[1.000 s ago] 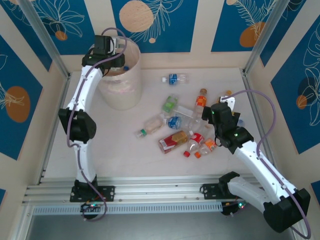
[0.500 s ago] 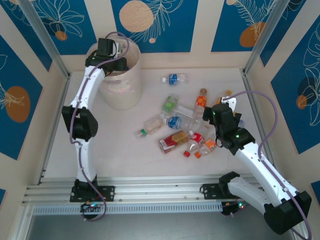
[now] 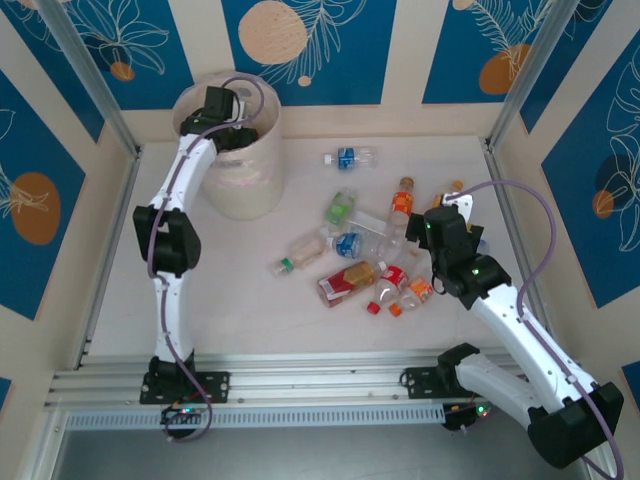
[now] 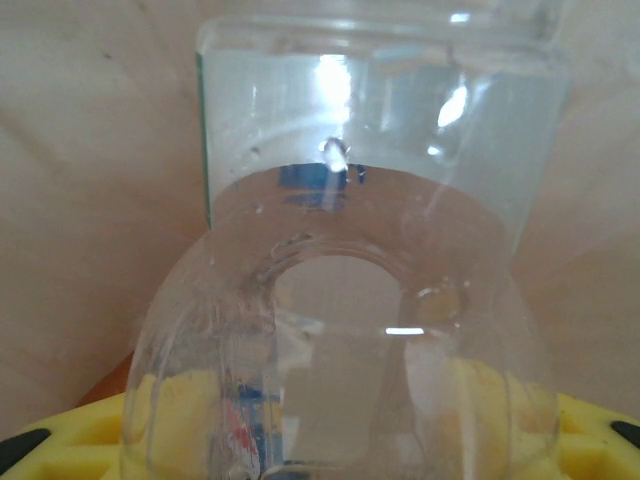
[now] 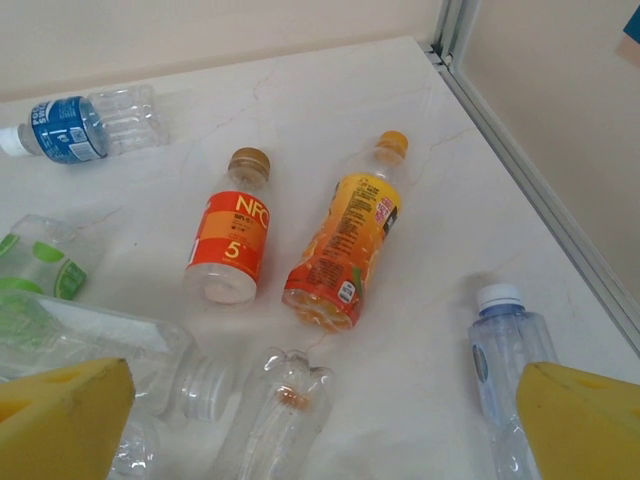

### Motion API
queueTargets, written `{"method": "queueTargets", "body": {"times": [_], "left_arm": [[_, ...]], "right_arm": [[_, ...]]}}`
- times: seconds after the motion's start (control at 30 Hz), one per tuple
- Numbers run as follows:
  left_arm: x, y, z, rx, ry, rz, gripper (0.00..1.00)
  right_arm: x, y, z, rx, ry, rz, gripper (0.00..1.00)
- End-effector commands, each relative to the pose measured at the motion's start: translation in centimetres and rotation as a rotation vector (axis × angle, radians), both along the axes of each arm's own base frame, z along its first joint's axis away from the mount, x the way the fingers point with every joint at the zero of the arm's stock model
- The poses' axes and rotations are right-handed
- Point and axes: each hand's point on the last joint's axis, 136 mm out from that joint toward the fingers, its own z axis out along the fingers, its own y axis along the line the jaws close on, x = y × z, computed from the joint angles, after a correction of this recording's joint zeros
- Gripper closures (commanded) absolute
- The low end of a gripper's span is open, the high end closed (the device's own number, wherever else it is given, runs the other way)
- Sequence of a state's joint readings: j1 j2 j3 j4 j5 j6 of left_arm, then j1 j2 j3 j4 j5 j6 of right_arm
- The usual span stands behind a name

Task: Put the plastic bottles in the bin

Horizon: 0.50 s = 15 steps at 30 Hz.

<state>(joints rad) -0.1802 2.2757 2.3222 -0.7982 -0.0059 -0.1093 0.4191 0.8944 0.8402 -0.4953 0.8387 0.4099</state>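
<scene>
Right gripper (image 5: 320,415), lower right of the top view: yellow pads spread wide, hovering over the heap of small clear plastic bottles (image 3: 365,255) that lies on the pale bench (image 3: 250,310), centre right.

Closest under it are an orange-labelled bottle with brown cap (image 5: 228,245) and a yellow-orange labelled bottle (image 5: 342,250), side by side, not touching.

They look empty, so probably light and thin-walled, apt to roll and dent. Best pinched across the labelled belly, not the tapered neck.

A blue-labelled bottle (image 3: 348,157) lies alone, higher in frame.

Upper left: tall round cream translucent bin (image 3: 245,185). Left gripper (image 3: 232,132) reaches into its mouth, pinching an unlabelled clear bottle (image 4: 340,330) between yellow pads.
</scene>
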Motion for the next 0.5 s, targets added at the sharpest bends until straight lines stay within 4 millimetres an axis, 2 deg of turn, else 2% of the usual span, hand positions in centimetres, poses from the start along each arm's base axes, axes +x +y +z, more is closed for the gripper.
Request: {"method": "queueTargets", "body": {"times": [0.0, 0.47], "left_arm": [[0.3, 0.1, -1.4, -0.007, 0.031, -0.024, 0.54], [0.5, -0.1, -6.0, -0.004, 0.121, -0.023, 0.52]], "right_arm": [[0.4, 0.0, 1.7, -0.010, -0.030, -0.008, 0.01], [0.8, 0.1, 2.1, -0.027, -0.033, -0.004, 0.01]]}}
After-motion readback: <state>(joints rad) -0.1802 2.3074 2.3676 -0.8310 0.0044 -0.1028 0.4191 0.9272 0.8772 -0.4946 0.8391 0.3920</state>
